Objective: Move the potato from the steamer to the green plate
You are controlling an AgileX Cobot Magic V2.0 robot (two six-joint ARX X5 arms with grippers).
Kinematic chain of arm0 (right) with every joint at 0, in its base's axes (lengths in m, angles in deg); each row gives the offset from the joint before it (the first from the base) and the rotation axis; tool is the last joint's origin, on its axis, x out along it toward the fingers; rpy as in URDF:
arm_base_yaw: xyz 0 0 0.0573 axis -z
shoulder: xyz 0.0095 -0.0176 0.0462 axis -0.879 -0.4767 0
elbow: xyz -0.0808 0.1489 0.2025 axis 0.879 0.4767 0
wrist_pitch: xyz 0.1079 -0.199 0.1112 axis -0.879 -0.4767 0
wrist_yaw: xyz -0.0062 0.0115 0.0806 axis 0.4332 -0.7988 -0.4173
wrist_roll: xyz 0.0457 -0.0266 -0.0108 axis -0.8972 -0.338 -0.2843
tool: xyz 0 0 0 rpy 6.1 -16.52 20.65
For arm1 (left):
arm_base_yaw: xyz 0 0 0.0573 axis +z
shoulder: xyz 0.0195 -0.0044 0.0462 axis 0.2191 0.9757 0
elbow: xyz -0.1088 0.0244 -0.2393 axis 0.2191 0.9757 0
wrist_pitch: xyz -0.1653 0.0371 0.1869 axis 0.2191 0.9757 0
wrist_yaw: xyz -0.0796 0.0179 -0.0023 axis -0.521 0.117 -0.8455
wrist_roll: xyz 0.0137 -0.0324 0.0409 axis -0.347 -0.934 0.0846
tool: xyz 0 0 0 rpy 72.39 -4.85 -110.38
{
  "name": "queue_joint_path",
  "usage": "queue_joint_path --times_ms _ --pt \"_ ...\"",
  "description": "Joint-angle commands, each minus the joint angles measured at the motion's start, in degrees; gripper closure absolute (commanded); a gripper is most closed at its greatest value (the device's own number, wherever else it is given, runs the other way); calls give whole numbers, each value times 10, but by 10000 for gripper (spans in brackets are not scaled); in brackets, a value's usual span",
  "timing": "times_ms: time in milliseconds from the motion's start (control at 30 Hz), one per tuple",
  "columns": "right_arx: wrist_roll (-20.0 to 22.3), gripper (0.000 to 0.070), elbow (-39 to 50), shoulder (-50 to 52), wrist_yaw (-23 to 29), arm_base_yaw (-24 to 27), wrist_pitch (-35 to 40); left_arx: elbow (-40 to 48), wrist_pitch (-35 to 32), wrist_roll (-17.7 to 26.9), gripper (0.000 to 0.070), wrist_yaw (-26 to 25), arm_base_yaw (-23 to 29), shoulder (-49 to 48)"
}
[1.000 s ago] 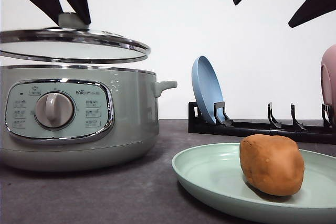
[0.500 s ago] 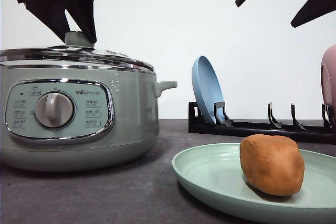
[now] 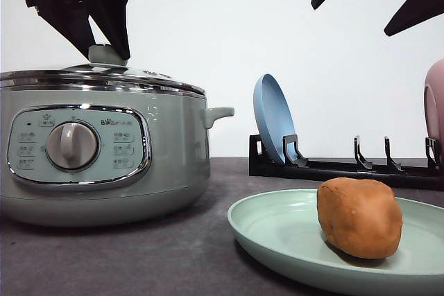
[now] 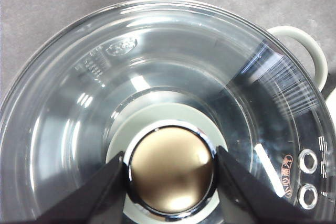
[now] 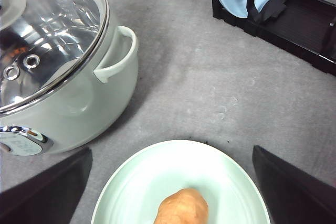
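Your orange-brown oval potato [image 3: 359, 217] lies on the pale mint green plate [image 3: 277, 230]. Your left fingers [image 4: 113, 179] clamp the glass lid's knob [image 4: 171, 170] on the sage-green steamer [image 3: 104, 150]; lifting before releasing could drag the lid askew. Right fingers [image 5: 47, 192] hang spread, empty.

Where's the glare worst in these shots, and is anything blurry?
Left wrist view: white streaks of glare cross the glass lid, and its chrome-rimmed knob shines. Right wrist view: bright reflections break up the lid; the potato looks slightly soft. Front view: the left claw and right claw are dark silhouettes against the bright wall.
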Motion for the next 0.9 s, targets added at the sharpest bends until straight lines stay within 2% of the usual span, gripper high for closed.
queue_joint_path --times_ms 0,700,867 --pt "4 83 -10 -3 2 -4 2 -14 -6 5 698 -2 -3 14" --pt "16 83 -10 -4 3 -3 0 -14 -19 16 698 20 -22 12" --pt "22 83 -10 -4 3 -3 0 -14 1 13 698 19 -22 13"
